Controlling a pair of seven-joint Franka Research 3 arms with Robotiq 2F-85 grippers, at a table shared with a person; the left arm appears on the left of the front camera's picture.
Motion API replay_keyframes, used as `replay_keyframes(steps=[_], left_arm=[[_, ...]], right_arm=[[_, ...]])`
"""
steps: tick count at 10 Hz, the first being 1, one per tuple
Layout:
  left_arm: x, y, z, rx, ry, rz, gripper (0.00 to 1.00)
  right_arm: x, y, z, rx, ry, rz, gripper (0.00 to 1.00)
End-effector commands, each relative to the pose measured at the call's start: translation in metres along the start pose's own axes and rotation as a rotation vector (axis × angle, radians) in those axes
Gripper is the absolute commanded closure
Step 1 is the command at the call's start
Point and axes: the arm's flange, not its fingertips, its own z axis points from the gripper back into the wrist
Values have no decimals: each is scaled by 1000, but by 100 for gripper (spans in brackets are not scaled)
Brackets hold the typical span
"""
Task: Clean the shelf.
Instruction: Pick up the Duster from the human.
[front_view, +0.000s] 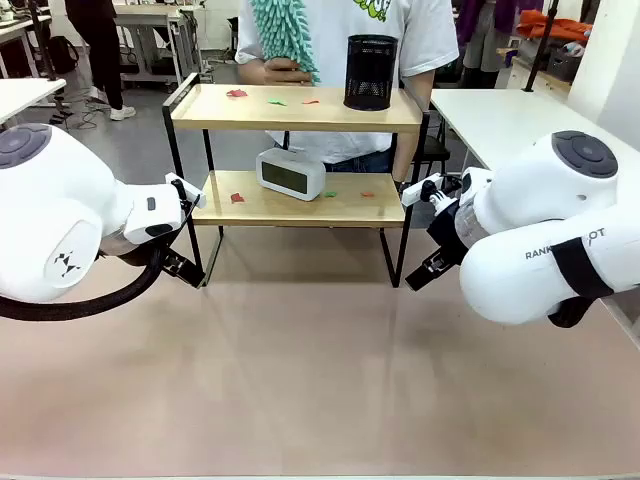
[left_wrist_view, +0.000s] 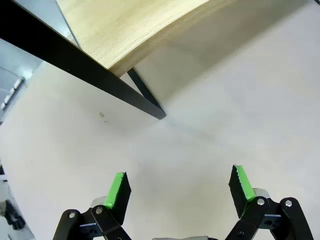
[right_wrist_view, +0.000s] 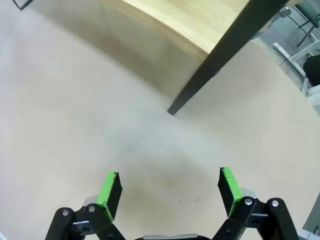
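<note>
The shelf (front_view: 300, 108) stands mid-table, two light wooden boards in a black frame. Small red and green scraps (front_view: 277, 100) lie on its top board beside a black mesh cup (front_view: 371, 72). More scraps (front_view: 237, 197) and a white clock (front_view: 291, 173) sit on the lower board. My left gripper (left_wrist_view: 180, 187) hangs open over the table near the shelf's left front leg (left_wrist_view: 145, 97). My right gripper (right_wrist_view: 170, 187) is open too, empty, close to the right front leg (right_wrist_view: 220, 55). In the front view both grippers, left (front_view: 180, 265) and right (front_view: 428, 268), flank the shelf.
A person stands behind the shelf holding a teal fluffy duster (front_view: 285, 35) above the top board. A white table (front_view: 510, 115) lies at the right, another (front_view: 25, 95) at the far left. The pinkish tabletop (front_view: 310, 370) spreads in front of the shelf.
</note>
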Motion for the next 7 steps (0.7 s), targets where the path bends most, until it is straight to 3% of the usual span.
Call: replay_keyframes(steps=[1, 7], left_arm=[[0, 0, 0, 0, 0, 0, 0], [0, 0, 0, 0, 0, 0, 0]], right_arm=[[0, 0, 0, 0, 0, 0, 0], [0, 0, 0, 0, 0, 0, 0]])
